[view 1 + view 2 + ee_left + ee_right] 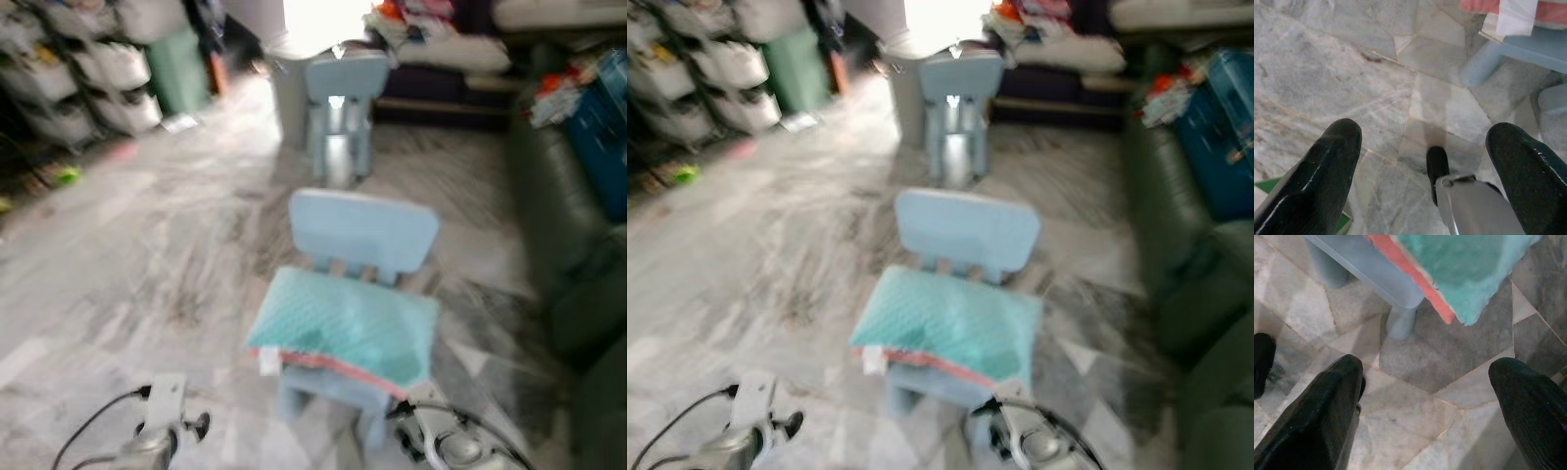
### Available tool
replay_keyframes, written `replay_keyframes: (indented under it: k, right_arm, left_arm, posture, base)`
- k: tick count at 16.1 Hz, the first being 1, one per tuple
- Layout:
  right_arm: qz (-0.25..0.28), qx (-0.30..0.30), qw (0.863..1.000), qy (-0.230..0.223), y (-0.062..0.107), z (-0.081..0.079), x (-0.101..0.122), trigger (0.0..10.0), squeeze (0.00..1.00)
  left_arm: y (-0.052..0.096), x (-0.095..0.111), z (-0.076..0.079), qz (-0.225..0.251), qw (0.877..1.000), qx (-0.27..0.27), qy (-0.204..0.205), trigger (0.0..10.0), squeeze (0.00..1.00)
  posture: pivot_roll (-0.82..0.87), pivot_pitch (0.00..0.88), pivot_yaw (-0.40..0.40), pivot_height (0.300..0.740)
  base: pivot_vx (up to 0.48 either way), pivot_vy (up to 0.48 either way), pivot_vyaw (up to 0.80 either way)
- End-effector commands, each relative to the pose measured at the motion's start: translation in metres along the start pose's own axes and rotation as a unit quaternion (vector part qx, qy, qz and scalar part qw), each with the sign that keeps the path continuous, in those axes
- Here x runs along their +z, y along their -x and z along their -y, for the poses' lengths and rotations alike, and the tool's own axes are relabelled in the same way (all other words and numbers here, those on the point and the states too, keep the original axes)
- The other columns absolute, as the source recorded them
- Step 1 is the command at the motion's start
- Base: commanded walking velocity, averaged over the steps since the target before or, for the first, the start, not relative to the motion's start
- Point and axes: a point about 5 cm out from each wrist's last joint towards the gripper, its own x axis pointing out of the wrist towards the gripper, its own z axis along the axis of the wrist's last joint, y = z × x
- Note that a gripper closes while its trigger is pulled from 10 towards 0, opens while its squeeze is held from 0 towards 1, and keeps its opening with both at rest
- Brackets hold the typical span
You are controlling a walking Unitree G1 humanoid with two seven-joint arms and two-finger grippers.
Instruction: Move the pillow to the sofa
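Note:
A teal pillow (343, 328) with a coral-red edge and a white tag lies on the seat of a small light-blue chair (364, 233) straight ahead; its corner (1469, 269) overhangs the seat. The dark sofa (563, 211) runs along the right side. My left gripper (1425, 161) hangs open over the marble floor, left of the chair, with nothing between its fingers. My right gripper (1425, 396) is open too, low beside the chair's front leg (1400, 323), just under the pillow's corner and apart from it.
A second light-blue chair (341, 103) stands farther back near a bright doorway. Shelves with white bins (88, 69) line the left wall, and a green bin (181, 64) stands beside them. A blue box (600, 127) and clutter rest on the sofa. Marble floor (147, 264) lies open to the left.

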Motion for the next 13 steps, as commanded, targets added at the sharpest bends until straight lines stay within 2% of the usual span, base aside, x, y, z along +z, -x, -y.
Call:
replay_keyframes:
  k: [1, 8, 11, 13]
  right_arm:
    - [0.001, 0.007, 1.0, -0.001, -0.0005, -0.004, 0.0015, 10.0, 0.0]
    - [0.001, 0.008, 1.0, 0.004, -0.0004, -0.0037, 0.0012, 10.0, 0.0]
    - [-0.001, 0.008, 1.0, 0.005, -0.0003, -0.0034, 0.0003, 10.0, 0.0]
    - [-0.001, 0.008, 1.0, 0.004, -0.0003, -0.0033, 0.0001, 10.0, 0.0]
  left_arm:
    - [0.0007, 0.0028, -0.0072, 0.003, 1.0, 0.01, 0.0, 10.0, 0.0]
    - [0.001, 0.0016, -0.0081, 0.002, 1.0, 0.01, 0.004, 10.0, 0.0]
    - [0.0007, 0.0017, -0.0062, 0.003, 1.0, 0.004, 0.002, 10.0, 0.0]
    - [0.0008, 0.0011, -0.006, 0.002, 1.0, 0.005, 0.002, 10.0, 0.0]
  posture:
    - [-0.11, 0.0, 0.018, 0.74]
    - [-0.11, 0.0, 0.016, 0.74]
    - [-0.11, 0.0, 0.014, 0.74]
    - [-0.11, 0.0, 0.014, 0.74]
  base:
    - [0.0, 0.0, 0.0]
    - [0.0, 0.0, 0.0]
    - [0.0, 0.0, -0.55]
    - [0.0, 0.0, 0.0]
